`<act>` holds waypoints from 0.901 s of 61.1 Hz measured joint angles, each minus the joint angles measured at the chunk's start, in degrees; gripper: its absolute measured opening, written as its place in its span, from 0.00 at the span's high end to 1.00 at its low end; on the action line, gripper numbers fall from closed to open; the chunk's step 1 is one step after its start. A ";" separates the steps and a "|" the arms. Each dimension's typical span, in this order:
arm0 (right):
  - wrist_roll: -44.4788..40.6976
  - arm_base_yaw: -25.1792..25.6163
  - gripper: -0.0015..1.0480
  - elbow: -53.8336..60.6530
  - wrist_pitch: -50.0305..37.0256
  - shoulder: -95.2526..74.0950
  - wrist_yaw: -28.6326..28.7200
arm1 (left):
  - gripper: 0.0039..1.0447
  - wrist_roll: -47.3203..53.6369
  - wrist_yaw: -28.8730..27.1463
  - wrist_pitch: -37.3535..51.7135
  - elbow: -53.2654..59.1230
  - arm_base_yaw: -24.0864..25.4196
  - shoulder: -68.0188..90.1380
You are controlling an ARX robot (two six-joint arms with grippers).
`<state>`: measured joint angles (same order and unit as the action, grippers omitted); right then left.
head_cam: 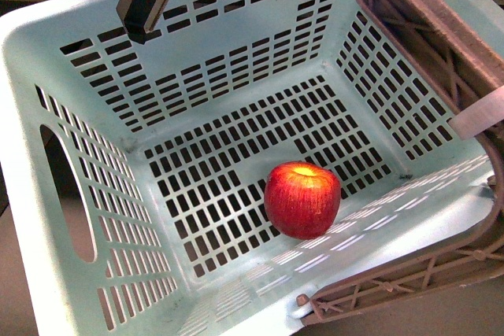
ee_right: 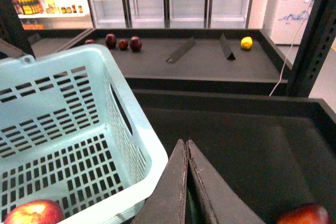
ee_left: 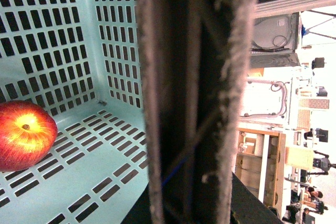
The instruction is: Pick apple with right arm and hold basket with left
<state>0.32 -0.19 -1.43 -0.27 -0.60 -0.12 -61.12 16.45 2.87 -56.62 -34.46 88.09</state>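
Dark tapered fingers of the right gripper [ee_right: 186,143] lie pressed together, holding nothing, their tips just outside the rim of the large pale mint-green slotted plastic basket [ee_right: 149,150]. On the other side a black shelf surface [ee_right: 252,140] lies open, one dark-red fruit [ee_right: 307,214] near the gripper. Past that rim, the round red apple with a yellow-orange patch [head_cam: 302,200] rests on the basket's slotted floor at the foot of a wall, bare floor beyond it. A brown ribbed handle [ee_left: 194,77] fills the left wrist view; whether the left gripper grips it cannot be told.
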 joint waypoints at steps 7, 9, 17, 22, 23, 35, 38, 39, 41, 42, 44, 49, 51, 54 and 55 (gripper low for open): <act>0.02 0.00 0.98 -0.02 0.17 0.11 0.00 | 0.94 -0.02 0.07 0.00 0.00 0.00 0.04; 0.00 0.00 0.98 0.00 0.17 0.15 0.00 | 0.94 -0.11 0.07 0.00 0.00 0.00 0.09; 0.00 0.00 0.98 0.00 0.20 0.20 0.00 | 0.94 0.04 0.00 0.00 0.00 0.00 0.09; 0.02 0.00 0.98 0.00 0.20 0.22 0.00 | 0.94 0.02 0.02 0.00 0.00 0.00 0.09; 0.00 0.00 0.98 0.00 0.20 0.22 0.00 | 0.94 0.00 0.04 0.00 0.00 0.00 0.09; -0.09 0.00 0.82 -0.02 0.20 0.22 0.00 | 0.94 0.00 0.04 0.00 0.00 0.00 0.09; -0.09 0.00 0.74 0.00 0.20 0.24 0.00 | 0.94 0.02 0.00 0.00 0.00 0.00 0.09; -0.09 0.00 0.72 0.00 0.20 0.24 0.00 | 0.94 0.02 0.00 0.00 0.00 0.00 0.09; -0.09 0.00 0.67 0.00 0.20 0.24 0.00 | 0.94 0.02 0.00 0.00 0.00 0.00 0.09; -0.09 0.00 0.64 0.00 0.20 0.24 0.00 | 0.94 0.02 0.00 0.00 0.00 0.00 0.09; -0.09 0.00 0.59 0.00 0.20 0.24 0.00 | 0.94 0.02 0.02 0.00 0.00 0.00 0.09; -0.09 0.00 0.46 0.00 0.20 0.24 0.00 | 0.94 0.00 0.07 0.00 0.00 0.00 0.09; -0.09 0.00 0.41 0.00 0.20 0.24 0.00 | 0.94 -0.02 0.04 0.00 0.00 0.00 0.09; -0.09 0.00 0.32 0.00 0.20 0.24 0.00 | 0.94 -0.04 -0.37 0.00 0.00 -0.04 0.09; -0.09 0.00 0.31 0.00 0.20 0.24 0.00 | 0.94 -0.50 -2.75 0.02 0.00 -0.46 0.09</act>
<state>0.23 -0.19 -1.43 -0.08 -0.36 -0.12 -61.63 13.69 2.90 -56.62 -34.92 88.18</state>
